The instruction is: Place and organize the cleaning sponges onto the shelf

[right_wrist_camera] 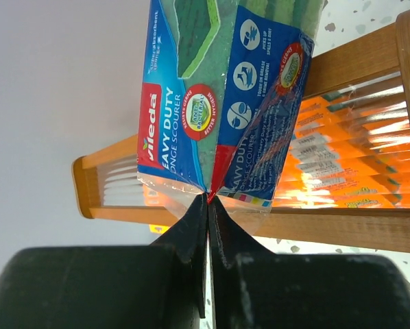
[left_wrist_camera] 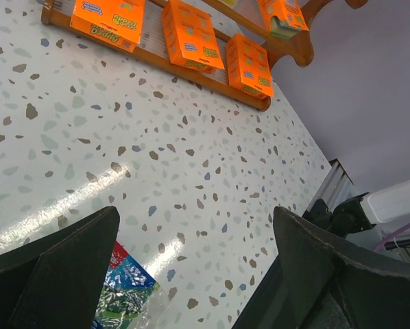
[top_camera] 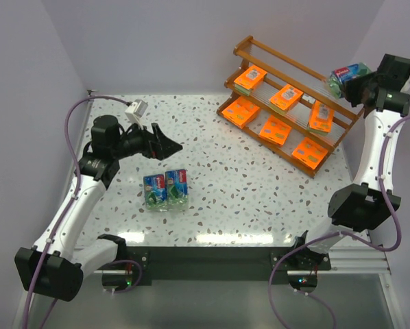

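The wooden shelf [top_camera: 287, 51] stands at the back right with several orange sponge packs [top_camera: 277, 129] on its tiers. My right gripper [top_camera: 361, 86] is shut on the wrapper edge of a green-and-blue sponge pack [top_camera: 347, 74], held above the shelf's right end; in the right wrist view the pack [right_wrist_camera: 225, 96] hangs before the shelf rail [right_wrist_camera: 342, 65]. Two green-and-blue packs [top_camera: 166, 188] lie on the table at centre left. My left gripper [top_camera: 172, 147] is open well above and behind them; one pack's corner [left_wrist_camera: 123, 288] shows between its fingers [left_wrist_camera: 68, 267].
The speckled table [top_camera: 225, 192] spreads between the packs and the shelf. A small white box [top_camera: 136, 108] sits on my left gripper. Purple-grey walls close in the back and sides. Cables run along both arms.
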